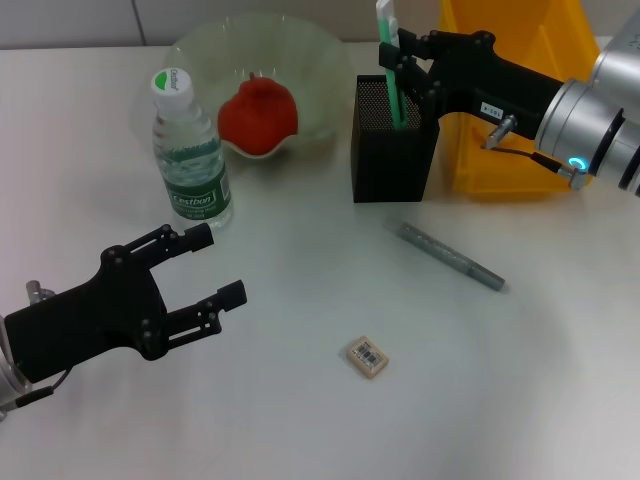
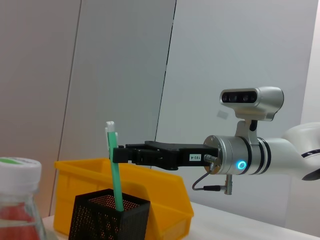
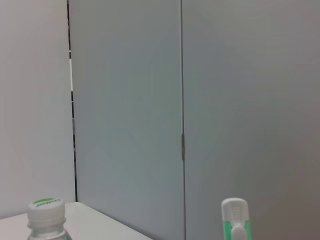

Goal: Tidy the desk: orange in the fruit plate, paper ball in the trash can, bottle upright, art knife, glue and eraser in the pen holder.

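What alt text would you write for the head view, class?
The right gripper holds a green art knife upright in the black pen holder. The left gripper hovers open near an upright bottle; an eraser lies on the desk.

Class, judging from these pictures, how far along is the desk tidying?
Done: clear plastic bottle upright, red-orange fruit in the glass plate. In hand: right claw lowering the green art knife into the black mesh holder. Left: grey glue stick, tan eraser.

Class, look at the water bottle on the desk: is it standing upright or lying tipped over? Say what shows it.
Upright. In the head view the bottle stands on its base beside the fruit plate, its white cap on top; the right wrist view also shows the cap pointing up.
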You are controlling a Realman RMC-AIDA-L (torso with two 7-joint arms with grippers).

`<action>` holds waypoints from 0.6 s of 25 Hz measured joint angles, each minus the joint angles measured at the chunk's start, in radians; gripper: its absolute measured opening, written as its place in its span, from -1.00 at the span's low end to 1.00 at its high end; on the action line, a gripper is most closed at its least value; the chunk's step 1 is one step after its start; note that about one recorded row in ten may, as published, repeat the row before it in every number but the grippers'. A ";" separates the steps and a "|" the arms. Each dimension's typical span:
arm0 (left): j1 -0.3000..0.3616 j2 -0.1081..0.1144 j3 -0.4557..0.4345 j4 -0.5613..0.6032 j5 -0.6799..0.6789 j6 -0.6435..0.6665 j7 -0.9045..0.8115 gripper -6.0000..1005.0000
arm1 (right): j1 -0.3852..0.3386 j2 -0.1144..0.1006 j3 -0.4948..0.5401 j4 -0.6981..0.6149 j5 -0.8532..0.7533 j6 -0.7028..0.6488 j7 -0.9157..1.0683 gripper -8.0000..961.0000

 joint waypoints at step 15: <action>0.002 -0.001 0.000 0.000 -0.008 0.000 -0.007 0.56 | 0.000 -0.001 -0.011 -0.003 -0.006 0.003 -0.006 -0.45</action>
